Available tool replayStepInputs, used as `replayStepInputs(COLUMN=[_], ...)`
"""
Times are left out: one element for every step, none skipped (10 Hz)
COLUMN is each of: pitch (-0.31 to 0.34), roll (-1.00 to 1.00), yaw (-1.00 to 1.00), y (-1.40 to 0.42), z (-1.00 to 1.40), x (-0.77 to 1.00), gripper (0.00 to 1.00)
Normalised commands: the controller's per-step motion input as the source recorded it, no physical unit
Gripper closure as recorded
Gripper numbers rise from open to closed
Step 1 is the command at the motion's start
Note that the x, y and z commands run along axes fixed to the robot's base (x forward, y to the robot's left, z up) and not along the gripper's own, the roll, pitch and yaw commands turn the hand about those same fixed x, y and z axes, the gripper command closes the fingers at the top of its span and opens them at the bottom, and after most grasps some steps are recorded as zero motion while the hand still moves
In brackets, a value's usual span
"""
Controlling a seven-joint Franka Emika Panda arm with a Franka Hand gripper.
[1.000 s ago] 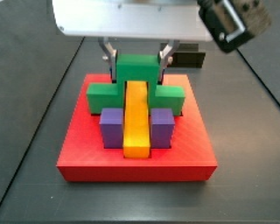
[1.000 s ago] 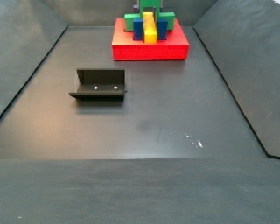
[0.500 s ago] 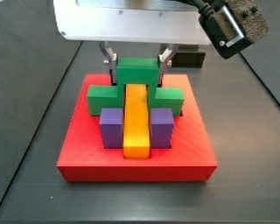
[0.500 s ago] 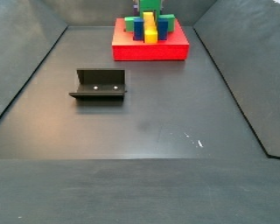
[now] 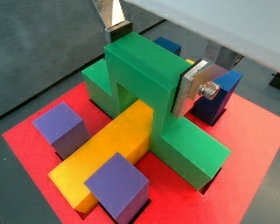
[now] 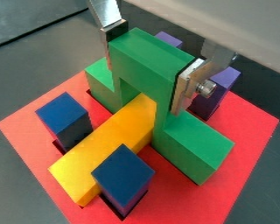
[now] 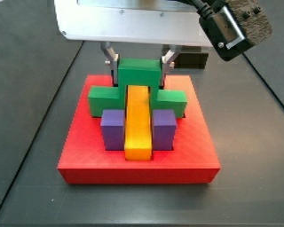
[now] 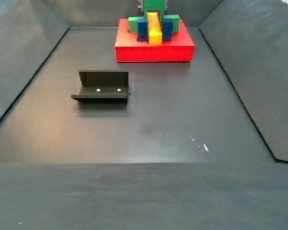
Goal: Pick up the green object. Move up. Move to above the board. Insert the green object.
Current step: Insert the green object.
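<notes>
between my fingers [image 6: 192, 86] sits the raised centre cube of the green object [image 5: 149, 79], and my gripper [image 6: 152, 59] is closed on it from both sides, silver plates flat against its faces in both wrist views. below my gripper lies the board [image 7: 138, 163], and the green object already straddles the middle of the long yellow bar [image 5: 108, 152], its lower arms spreading out to either side beneath my jaws.

by my reckoning the pick, the lift and the move over the board are done, and the insertion is at its end or very close: the arms seem to be down on the red surface, though i cannot tell whether they are fully seated in the slot. what seems left is to let go and draw clear.

the piece is bright matte green, blocky, made of joined cubes, with sharp edges and a notch under its centre where the bar passes. purple blocks [image 7: 111, 129] flank the bar further out from my gripper. well away from my gripper, the fixture [image 8: 102, 87] stands on the dark floor.
</notes>
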Motion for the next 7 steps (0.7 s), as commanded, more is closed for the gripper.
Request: replayStepInputs(pitch=[-0.029, -0.034, -0.044, -0.037, -0.05, -0.051, -0.054], roll=[-0.04, -0.05, -0.07, -0.04, -0.02, 0.0, 0.0], yaw=[-0.01, -0.01, -0.03, -0.05, -0.04, -0.06, -0.03], y=[0.0, 0.0, -0.01, 0.0, 0.0, 0.0, 0.0], z=[-0.19, -0.18, -0.16, -0.19, -0.42, -0.55, -0.59], x=[0.25, 0.21, 0.21, 0.09, 0.0, -0.18, -0.18], gripper=[1.0, 1.0, 1.0, 1.0, 1.0, 1.0, 1.0])
